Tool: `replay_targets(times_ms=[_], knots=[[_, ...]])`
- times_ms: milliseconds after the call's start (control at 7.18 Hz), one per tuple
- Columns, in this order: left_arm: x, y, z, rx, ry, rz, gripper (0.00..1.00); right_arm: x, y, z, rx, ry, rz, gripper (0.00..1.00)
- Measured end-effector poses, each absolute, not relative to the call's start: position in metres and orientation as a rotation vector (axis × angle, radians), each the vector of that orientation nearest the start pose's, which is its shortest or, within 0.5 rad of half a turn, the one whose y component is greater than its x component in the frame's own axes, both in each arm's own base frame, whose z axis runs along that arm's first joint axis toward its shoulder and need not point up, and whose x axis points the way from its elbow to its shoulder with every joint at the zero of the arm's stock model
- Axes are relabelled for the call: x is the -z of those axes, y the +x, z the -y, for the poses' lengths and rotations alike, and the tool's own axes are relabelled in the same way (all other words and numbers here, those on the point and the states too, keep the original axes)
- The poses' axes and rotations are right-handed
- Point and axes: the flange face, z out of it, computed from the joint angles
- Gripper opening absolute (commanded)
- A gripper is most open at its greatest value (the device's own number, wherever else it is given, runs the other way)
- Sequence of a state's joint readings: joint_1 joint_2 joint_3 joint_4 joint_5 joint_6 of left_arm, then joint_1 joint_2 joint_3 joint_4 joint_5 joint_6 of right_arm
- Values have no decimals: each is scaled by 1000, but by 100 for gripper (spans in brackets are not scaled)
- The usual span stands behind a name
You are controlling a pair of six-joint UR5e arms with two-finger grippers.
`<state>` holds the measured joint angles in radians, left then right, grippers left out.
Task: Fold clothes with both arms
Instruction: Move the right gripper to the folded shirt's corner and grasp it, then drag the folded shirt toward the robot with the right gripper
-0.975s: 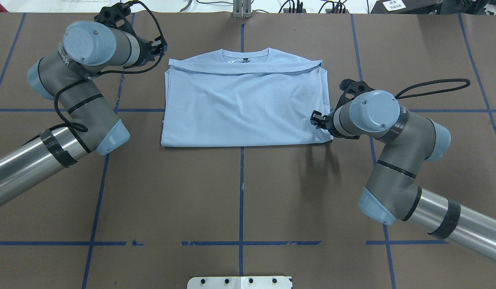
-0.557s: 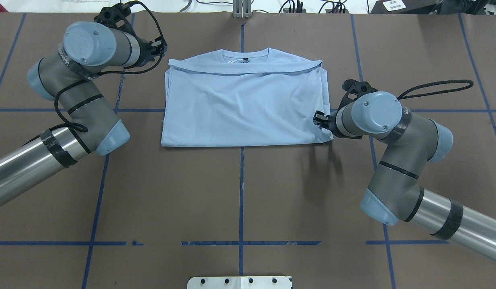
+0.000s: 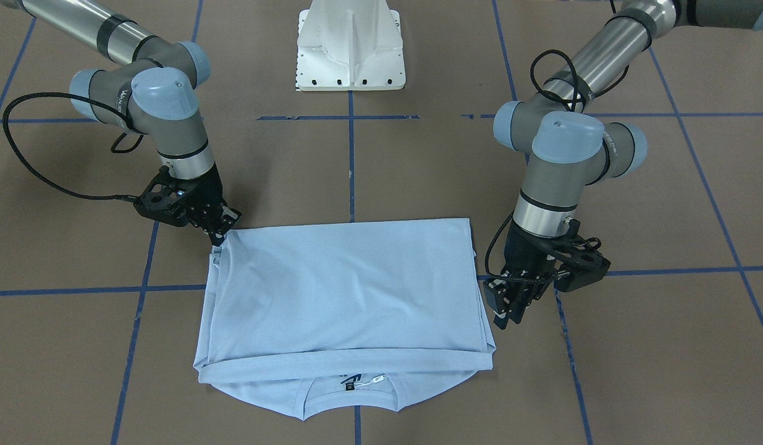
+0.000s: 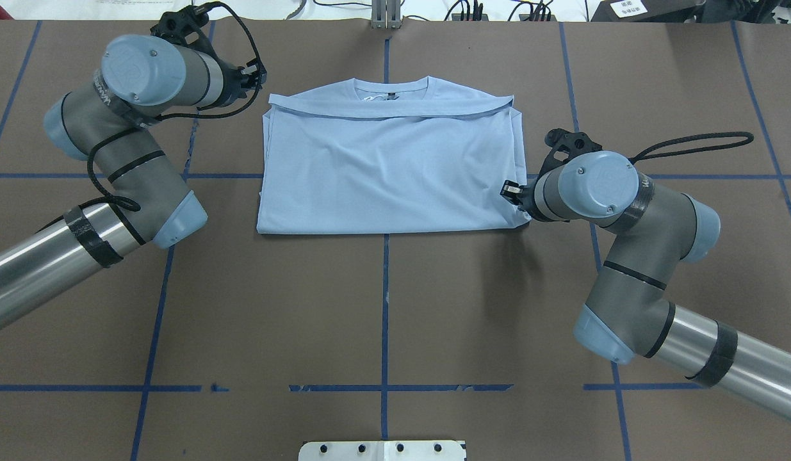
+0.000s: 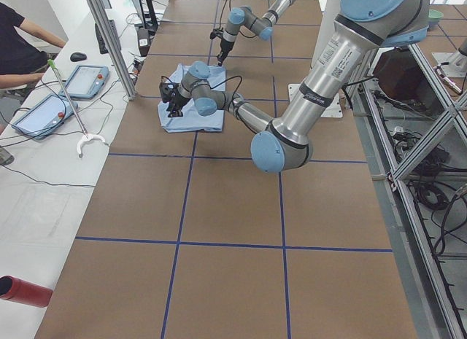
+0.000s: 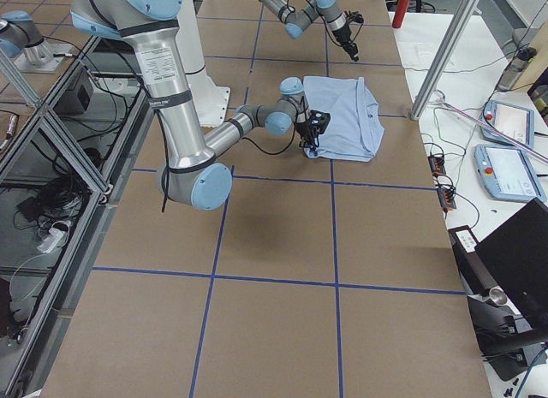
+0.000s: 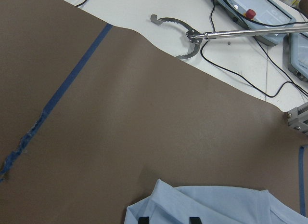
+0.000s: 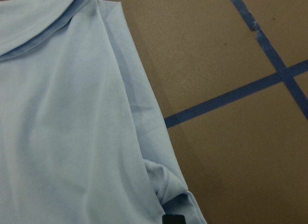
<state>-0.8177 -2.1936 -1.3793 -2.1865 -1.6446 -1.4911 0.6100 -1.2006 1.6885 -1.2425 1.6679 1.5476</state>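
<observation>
Brown table [image 4: 273,307] with blue tape grid [image 4: 385,307]; white bench [image 5: 36,200] with pendants [image 5: 87,80] alongside.

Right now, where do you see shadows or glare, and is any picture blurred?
Overhead exterior: even light, a soft shadow of the right arm on the table, glare on its silver tube. Right wrist-mounted: the T-shirt looks slightly soft, dark shadow in its folds. Left wrist-mounted: sharp throughout.
</observation>
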Motion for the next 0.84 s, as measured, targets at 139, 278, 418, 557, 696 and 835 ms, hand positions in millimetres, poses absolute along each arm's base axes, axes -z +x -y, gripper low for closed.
replay_targets(times_ms=[139,278,418,557,696,835], knots=[[-307,414,626,629,401,-990,40,-368,-454,468,-512,169,819,0],[-307,414,626,629,401,-991,40,-364,-448,463,-509,169,829,0],[-307,414,626,629,401,-991,40,-365,-435,454,-506,167,838,0],[-306,414,626,629,402,-991,40,-367,-420,441,-502,163,844,0],[-306,414,626,629,402,-992,40,-370,-410,427,-494,157,845,0],[-305,414,626,629,401,-993,40,-376,-404,416,-486,150,841,0]])
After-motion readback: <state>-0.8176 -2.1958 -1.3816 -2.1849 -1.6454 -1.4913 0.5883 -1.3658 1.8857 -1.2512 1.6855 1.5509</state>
